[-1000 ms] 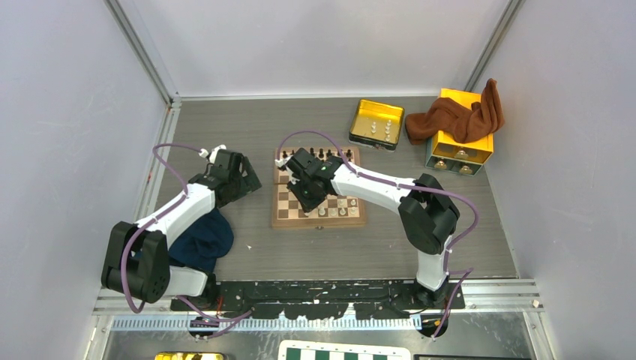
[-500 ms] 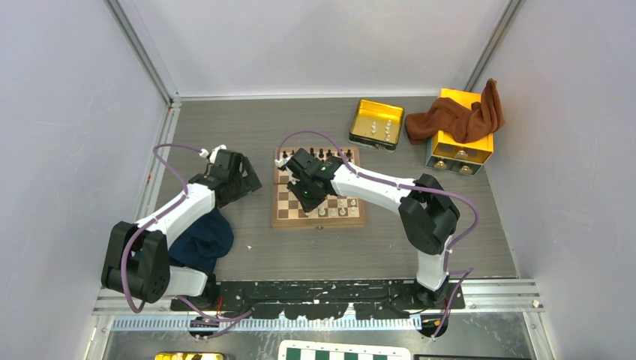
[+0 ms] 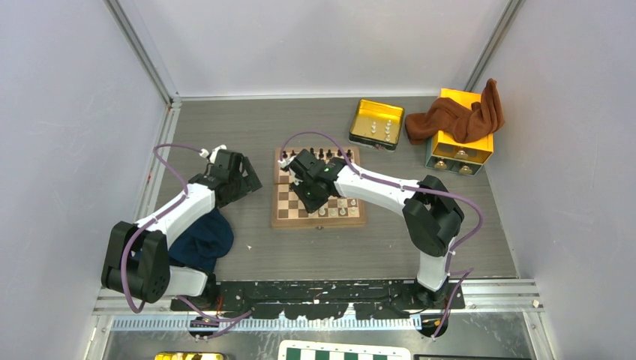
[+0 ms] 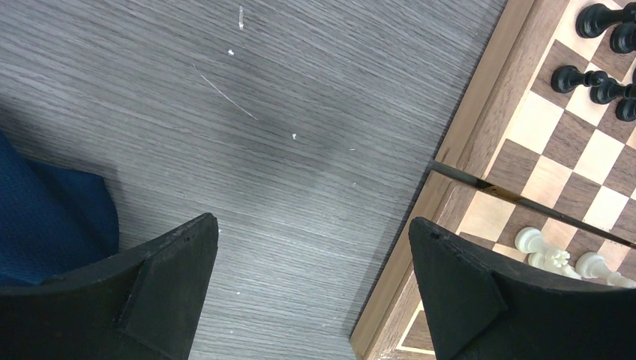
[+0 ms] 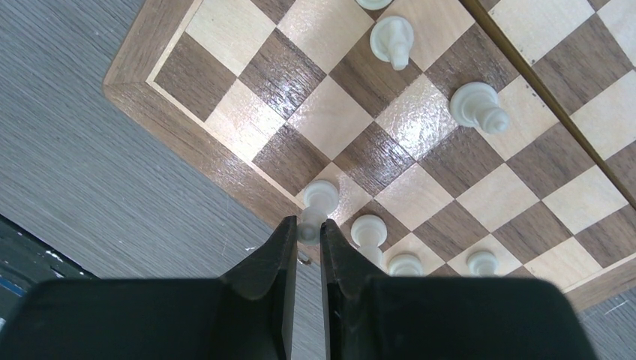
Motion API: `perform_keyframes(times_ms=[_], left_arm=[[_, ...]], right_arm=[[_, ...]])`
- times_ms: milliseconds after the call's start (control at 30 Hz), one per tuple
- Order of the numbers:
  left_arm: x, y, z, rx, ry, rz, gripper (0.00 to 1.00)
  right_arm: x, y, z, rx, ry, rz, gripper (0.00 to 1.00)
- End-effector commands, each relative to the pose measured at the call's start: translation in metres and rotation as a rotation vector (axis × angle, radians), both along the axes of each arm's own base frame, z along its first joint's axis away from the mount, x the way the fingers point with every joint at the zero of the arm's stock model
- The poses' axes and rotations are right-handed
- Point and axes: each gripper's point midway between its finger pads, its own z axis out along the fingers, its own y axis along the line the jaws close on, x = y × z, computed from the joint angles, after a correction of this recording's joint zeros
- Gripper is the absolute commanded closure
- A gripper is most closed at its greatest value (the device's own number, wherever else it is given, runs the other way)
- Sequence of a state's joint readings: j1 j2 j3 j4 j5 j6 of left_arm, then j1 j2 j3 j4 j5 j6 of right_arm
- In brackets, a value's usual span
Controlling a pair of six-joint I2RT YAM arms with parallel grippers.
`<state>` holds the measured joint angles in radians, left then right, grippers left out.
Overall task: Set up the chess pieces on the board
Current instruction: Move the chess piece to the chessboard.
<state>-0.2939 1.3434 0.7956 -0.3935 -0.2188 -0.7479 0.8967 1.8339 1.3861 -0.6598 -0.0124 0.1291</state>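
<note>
The wooden board point(image 3: 319, 220) lies mid-table. Dark chess pieces point(image 3: 322, 154) stand along its far side and white ones point(image 3: 341, 212) along its near row. My right gripper point(image 3: 306, 208) hangs over the near row, shut on a small white pawn point(image 5: 318, 201). The pawn's head is pinched between the fingertips point(image 5: 289, 229) by the board's near border point(image 5: 217, 161); other white pieces point(image 5: 367, 229) stand beside it. My left gripper point(image 3: 244, 178) is open over bare table just left of the board's edge point(image 4: 465, 127), nothing between its fingers point(image 4: 187, 255). Black pieces point(image 4: 600, 82) and white ones point(image 4: 555, 259) show at that view's right.
A yellow tin tray point(image 3: 358, 120) holding several white pieces sits behind the board on the right. A yellow box point(image 3: 450, 146) with a brown cloth point(image 3: 457, 116) draped on it stands further right. A dark blue cloth point(image 3: 199, 240) lies under the left arm. A green-and-white board point(image 3: 341, 352) is off the table's near edge.
The right arm has shifted a little over the board's near-left part, still shut on the white pawn. The left arm has not moved.
</note>
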Motion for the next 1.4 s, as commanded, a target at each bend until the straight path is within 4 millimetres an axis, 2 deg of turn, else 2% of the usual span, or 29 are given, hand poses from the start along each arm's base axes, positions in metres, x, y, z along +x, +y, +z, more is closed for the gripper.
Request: perform_keyframes(times_ms=[0,667,733,967,1100,1367], left_arm=[[0.007,0.000,0.010,-0.013,-0.047,0.003,0.01],[0.005,-0.001,0.010,-0.020,-0.046,0.007,0.02],[0.005,-0.001,0.009,-0.021,-0.045,0.006,0.02],[0.007,-0.002,0.010,-0.023,-0.046,0.005,0.02],[0.007,-0.002,0.009,-0.023,-0.045,0.004,0.02],[0.009,-0.002,0.011,-0.021,-0.049,0.006,0.02]], right_arm=[[0.004,0.001,0.026,0.053,-0.056,-0.001,0.99],[0.004,-0.002,0.022,0.053,-0.052,-0.012,0.98],[0.004,-0.002,0.021,0.051,-0.051,-0.012,0.94],[0.005,-0.002,0.022,0.052,-0.052,-0.014,0.66],[0.006,0.000,0.023,0.055,-0.055,-0.013,0.63],[0.010,0.004,0.032,0.066,-0.066,-0.002,0.62]])
